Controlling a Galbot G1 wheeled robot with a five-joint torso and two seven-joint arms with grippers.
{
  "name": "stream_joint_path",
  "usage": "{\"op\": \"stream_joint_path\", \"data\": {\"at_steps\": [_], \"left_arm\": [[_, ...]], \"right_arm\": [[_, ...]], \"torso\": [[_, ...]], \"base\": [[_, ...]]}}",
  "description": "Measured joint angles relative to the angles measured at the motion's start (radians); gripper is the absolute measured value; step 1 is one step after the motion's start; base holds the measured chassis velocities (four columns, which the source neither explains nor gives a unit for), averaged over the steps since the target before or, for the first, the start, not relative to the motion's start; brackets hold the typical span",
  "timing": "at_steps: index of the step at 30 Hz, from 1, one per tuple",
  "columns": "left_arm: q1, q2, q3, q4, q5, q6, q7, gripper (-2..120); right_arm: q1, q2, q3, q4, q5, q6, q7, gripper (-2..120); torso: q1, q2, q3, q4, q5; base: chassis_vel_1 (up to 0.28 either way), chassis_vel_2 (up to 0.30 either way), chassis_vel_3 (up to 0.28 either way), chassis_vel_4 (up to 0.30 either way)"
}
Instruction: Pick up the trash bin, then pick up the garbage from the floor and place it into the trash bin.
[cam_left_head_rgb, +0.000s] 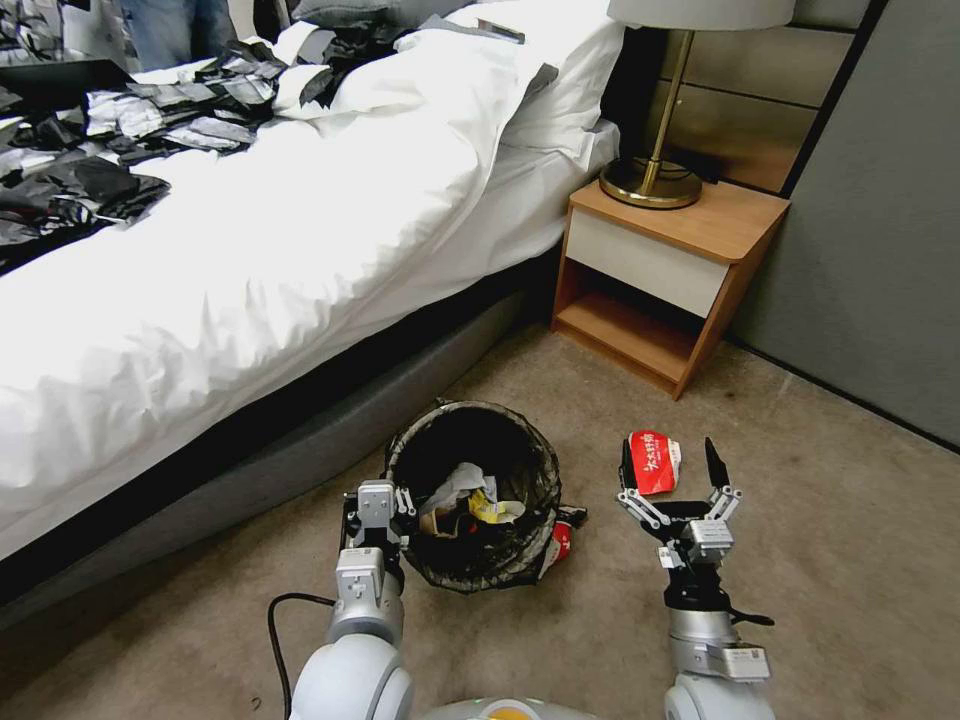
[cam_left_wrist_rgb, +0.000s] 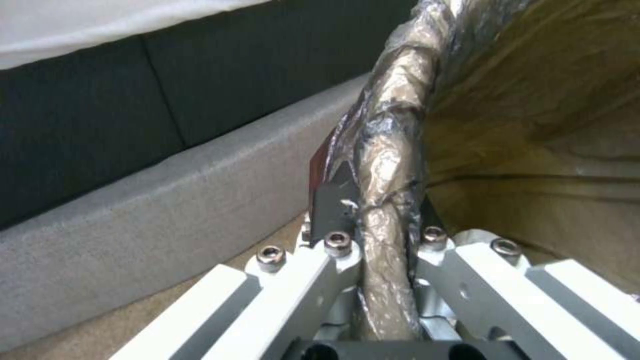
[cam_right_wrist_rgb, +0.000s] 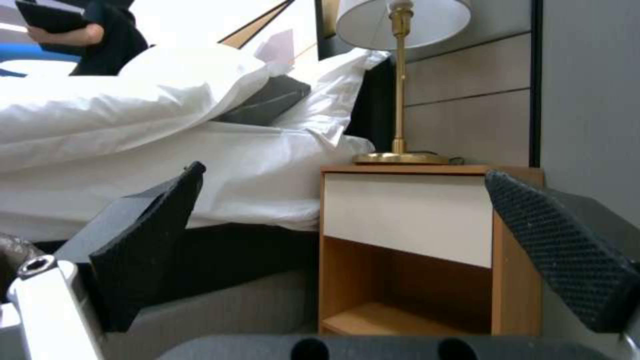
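Note:
The trash bin (cam_left_head_rgb: 475, 495), lined with a dark bag, is held up off the carpet floor (cam_left_head_rgb: 820, 560) beside the bed. Inside it lie white tissue and a yellow wrapper (cam_left_head_rgb: 487, 508). My left gripper (cam_left_head_rgb: 385, 500) is shut on the bin's near-left rim; the left wrist view shows that bag-wrapped rim (cam_left_wrist_rgb: 390, 165) clamped in the left gripper (cam_left_wrist_rgb: 380, 210). A red-and-white piece of garbage (cam_left_head_rgb: 652, 460) lies on the floor right of the bin. My right gripper (cam_left_head_rgb: 670, 465) is open well above the floor, still short of that piece. Another red scrap (cam_left_head_rgb: 562, 540) lies on the floor by the bin's right side.
The bed (cam_left_head_rgb: 250, 250) with its grey base runs along the left. A wooden nightstand (cam_left_head_rgb: 665, 270) with a brass lamp (cam_left_head_rgb: 655, 150) stands ahead, and a grey wall (cam_left_head_rgb: 880, 200) closes the right. A black cable (cam_left_head_rgb: 285, 625) hangs in a loop by my left arm.

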Motion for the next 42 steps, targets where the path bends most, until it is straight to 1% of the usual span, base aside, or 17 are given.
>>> {"op": "stream_joint_path", "data": {"at_steps": [14, 22, 25, 26, 28, 29, 32, 33, 35, 36, 37, 38, 40, 41, 42], "left_arm": [[-0.002, 0.001, -0.006, -0.011, -0.003, 0.001, 0.000, 0], [-0.002, 0.004, -0.015, -0.028, -0.011, 0.003, 0.000, 0], [-0.003, 0.004, -0.020, -0.040, -0.015, 0.003, -0.001, 0], [-0.003, 0.004, -0.020, -0.040, -0.015, 0.003, -0.001, 0], [-0.004, 0.005, -0.023, -0.045, -0.017, 0.004, -0.002, 0], [-0.004, 0.005, -0.023, -0.045, -0.017, 0.004, -0.002, 0], [-0.003, 0.006, -0.024, -0.049, -0.018, 0.004, -0.002, 0], [-0.003, 0.006, -0.024, -0.049, -0.018, 0.004, -0.002, 0], [-0.003, 0.006, -0.024, -0.049, -0.018, 0.004, -0.003, 0], [-0.003, 0.006, -0.024, -0.049, -0.018, 0.004, -0.003, 0], [-0.003, 0.006, -0.024, -0.049, -0.018, 0.004, -0.003, 0], [-0.003, 0.006, -0.024, -0.049, -0.019, 0.004, -0.003, 0], [-0.005, 0.005, -0.024, -0.049, -0.020, 0.005, -0.003, 0], [-0.005, 0.005, -0.024, -0.049, -0.020, 0.005, -0.003, 0], [-0.005, 0.006, -0.024, -0.049, -0.021, 0.005, -0.004, 0]], "right_arm": [[0.014, 0.000, -0.009, -0.002, -0.001, -0.007, 0.000, 100], [0.052, -0.013, -0.011, -0.002, -0.009, -0.037, 0.012, 100], [0.072, -0.024, -0.036, -0.003, 0.002, -0.101, 0.040, 100], [0.072, -0.024, -0.036, -0.003, 0.002, -0.101, 0.040, 100], [0.088, -0.029, -0.055, -0.007, 0.006, -0.174, 0.064, 100], [0.088, -0.029, -0.055, -0.007, 0.006, -0.174, 0.064, 100], [0.111, -0.051, -0.085, -0.007, 0.016, -0.335, 0.110, 100], [0.111, -0.051, -0.085, -0.007, 0.016, -0.335, 0.110, 100], [0.123, -0.072, -0.110, -0.007, 0.039, -0.442, 0.134, 100], [0.127, -0.079, -0.119, -0.007, 0.051, -0.475, 0.141, 100], [0.127, -0.079, -0.119, -0.007, 0.051, -0.475, 0.141, 100], [0.137, -0.094, -0.143, -0.007, 0.080, -0.541, 0.152, 100], [0.152, -0.112, -0.178, -0.015, 0.115, -0.625, 0.163, 100], [0.152, -0.112, -0.178, -0.015, 0.115, -0.625, 0.163, 100], [0.159, -0.120, -0.197, -0.023, 0.127, -0.668, 0.166, 100]], "torso": [[0.000, 0.000, 0.000, 0.0000, 0.0000], [0.000, 0.000, 0.000, 0.0000, 0.0000], [0.000, 0.000, 0.000, 0.0000, 0.0000], [0.000, 0.000, 0.000, 0.0000, 0.0000], [0.000, 0.000, 0.000, 0.0000, 0.0000], [0.000, 0.000, 0.000, 0.0000, 0.0000], [0.000, 0.000, 0.000, 0.0000, 0.0000], [0.000, 0.000, 0.000, 0.0000, 0.0000], [0.000, 0.000, 0.000, 0.0000, 0.0000], [0.000, 0.000, 0.000, 0.0000, 0.0000], [0.000, 0.000, 0.000, 0.0000, 0.0000], [0.000, 0.000, 0.000, -0.0001, 0.0000], [0.000, 0.000, 0.000, 0.0000, 0.0000], [0.000, 0.000, 0.000, 0.0000, 0.0000], [0.000, 0.000, 0.000, 0.0000, 0.0000]], "base": [[0.000, 0.000, 0.000, 0.000], [0.000, 0.000, 0.000, 0.000], [0.000, 0.000, 0.000, 0.000], [0.000, 0.000, 0.000, 0.000], [0.000, 0.000, 0.000, 0.000], [0.000, 0.000, 0.000, 0.000], [0.000, 0.000, 0.000, 0.000], [0.000, 0.000, 0.000, 0.000], [0.000, 0.000, 0.000, 0.000], [0.000, 0.000, 0.000, 0.000], [0.000, 0.000, 0.000, 0.000], [0.000, 0.000, 0.000, 0.000], [0.000, 0.000, 0.000, 0.000], [0.000, 0.000, 0.000, 0.000], [0.000, 0.000, 0.000, 0.000]]}}
